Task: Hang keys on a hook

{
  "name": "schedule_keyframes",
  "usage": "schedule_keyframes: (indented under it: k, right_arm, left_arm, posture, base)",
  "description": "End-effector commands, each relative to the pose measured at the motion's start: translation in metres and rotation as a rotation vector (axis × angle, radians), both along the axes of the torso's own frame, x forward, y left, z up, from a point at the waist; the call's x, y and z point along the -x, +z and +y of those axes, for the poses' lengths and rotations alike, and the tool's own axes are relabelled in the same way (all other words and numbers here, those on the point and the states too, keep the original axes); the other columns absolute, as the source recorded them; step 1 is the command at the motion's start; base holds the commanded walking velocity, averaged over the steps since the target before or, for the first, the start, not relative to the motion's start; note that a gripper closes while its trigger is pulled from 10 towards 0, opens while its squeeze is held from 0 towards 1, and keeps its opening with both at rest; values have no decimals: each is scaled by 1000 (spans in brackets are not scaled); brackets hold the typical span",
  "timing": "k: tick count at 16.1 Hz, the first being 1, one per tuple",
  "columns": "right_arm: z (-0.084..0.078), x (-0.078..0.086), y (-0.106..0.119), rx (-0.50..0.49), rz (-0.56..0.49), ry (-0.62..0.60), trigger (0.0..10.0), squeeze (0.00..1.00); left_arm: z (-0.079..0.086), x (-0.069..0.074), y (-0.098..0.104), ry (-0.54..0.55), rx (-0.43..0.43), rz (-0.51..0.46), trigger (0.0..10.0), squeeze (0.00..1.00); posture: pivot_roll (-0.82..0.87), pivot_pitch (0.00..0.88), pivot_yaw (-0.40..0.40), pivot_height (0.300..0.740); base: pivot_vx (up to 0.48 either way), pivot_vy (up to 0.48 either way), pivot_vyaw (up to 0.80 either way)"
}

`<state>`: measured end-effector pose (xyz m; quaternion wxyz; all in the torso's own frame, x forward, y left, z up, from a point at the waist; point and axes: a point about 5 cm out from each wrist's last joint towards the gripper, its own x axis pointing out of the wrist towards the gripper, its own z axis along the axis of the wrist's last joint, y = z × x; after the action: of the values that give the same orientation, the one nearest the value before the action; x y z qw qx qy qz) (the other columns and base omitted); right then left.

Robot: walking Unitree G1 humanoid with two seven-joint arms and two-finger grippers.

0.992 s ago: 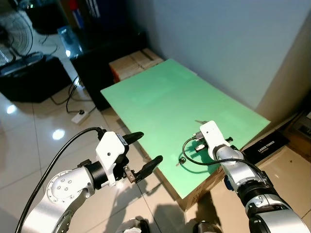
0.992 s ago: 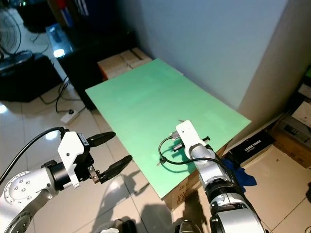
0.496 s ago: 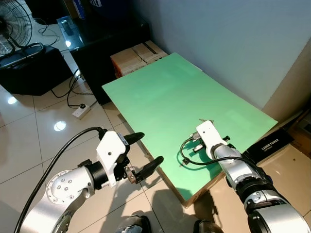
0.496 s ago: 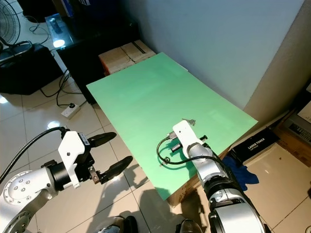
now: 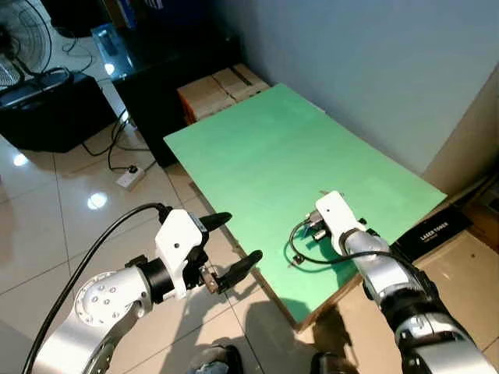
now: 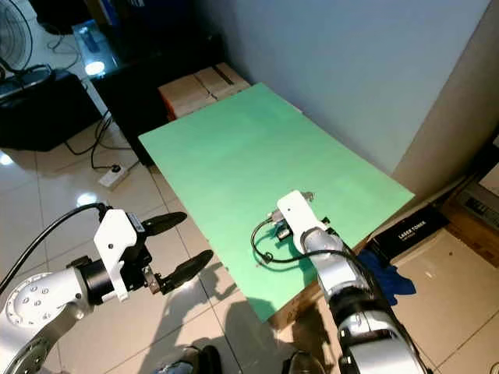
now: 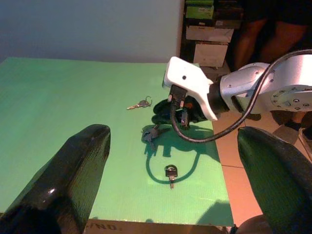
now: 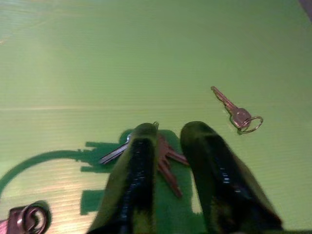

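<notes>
R gripper (image 8: 165, 161) above green board (image 5: 257, 164), fingers slightly apart astride bunch of keys (image 8: 163, 163), part hidden. Single key (image 8: 237, 115) near. L gripper (image 5: 234, 248) spread wide, off board.

This looks like a room in a home that is used for storage or testing. The floor (image 5: 47, 234) is of glossy pale tiles. In the upper left of the frame stands a pedestal fan (image 5: 19, 54) beside a dark low cabinet (image 5: 148, 66), and a white power strip (image 5: 128, 178) lies on the floor. Cardboard boxes (image 5: 221, 87) support a green board (image 5: 265, 156) against a plain grey wall (image 5: 374, 62).
</notes>
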<state>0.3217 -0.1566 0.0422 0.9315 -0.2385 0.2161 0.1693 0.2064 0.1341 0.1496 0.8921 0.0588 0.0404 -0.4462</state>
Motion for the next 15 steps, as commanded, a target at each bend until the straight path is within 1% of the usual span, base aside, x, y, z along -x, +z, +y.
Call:
schedule_keyframes:
  k: [1, 3, 5, 7, 8, 9, 12, 13, 14, 15]
  right_arm:
    - [4, 3, -1, -4, 12, 16, 10000, 1000]
    - [4, 3, 0, -18, 8, 6, 10000, 1000]
    - [2, -2, 4, -57, -31, -28, 10000, 1000]
    - [-1, -7, 5, -52, -43, -48, 10000, 1000]
    - [0, -11, 5, -57, -52, -54, 10000, 1000]
    - [1, -11, 5, -59, -54, -51, 10000, 1000]
    - [6, -16, 9, -49, -148, -108, 10000, 1000]
    - [7, -18, 12, -49, -203, -147, 10000, 298]
    - [7, -19, 15, -85, -249, -208, 10000, 0]
    - [10, -19, 15, -122, -269, -248, 10000, 0]
  left_arm:
    - [1, 0, 3, -8, -5, -12, 10000, 0]
    - [1, -2, 4, -9, -7, -14, 10000, 0]
    - [4, -3, 5, -10, -19, -18, 10000, 0]
    - [5, -3, 7, -7, -23, -28, 10000, 0]
    - [6, -3, 9, -1, -27, -35, 10000, 0]
    - [7, -3, 9, 0, -28, -37, 10000, 0]
    - [9, -1, 9, 5, -37, -39, 10000, 0]
    - [10, 0, 10, 9, -35, -41, 10000, 0]
    - [11, 1, 11, 13, -34, -43, 10000, 0]
    - [12, 2, 12, 18, -30, -45, 10000, 0]
  posture:
    - [90, 129, 128, 740]
    - [91, 125, 133, 740]
    - [104, 121, 136, 740]
    - [121, 122, 135, 740]
    - [131, 127, 137, 740]
    - [135, 131, 139, 740]
    - [155, 137, 150, 740]
    - [159, 140, 150, 740]
    - [162, 141, 151, 740]
    - [165, 141, 151, 740]
  base:
    - [0, 0, 0]
    - [0, 0, 0]
    - [0, 0, 0]
    - [0, 0, 0]
    - [0, 0, 0]
    - [0, 0, 0]
    - [0, 0, 0]
    - [0, 0, 0]
    - [0, 0, 0]
    - [0, 0, 0]
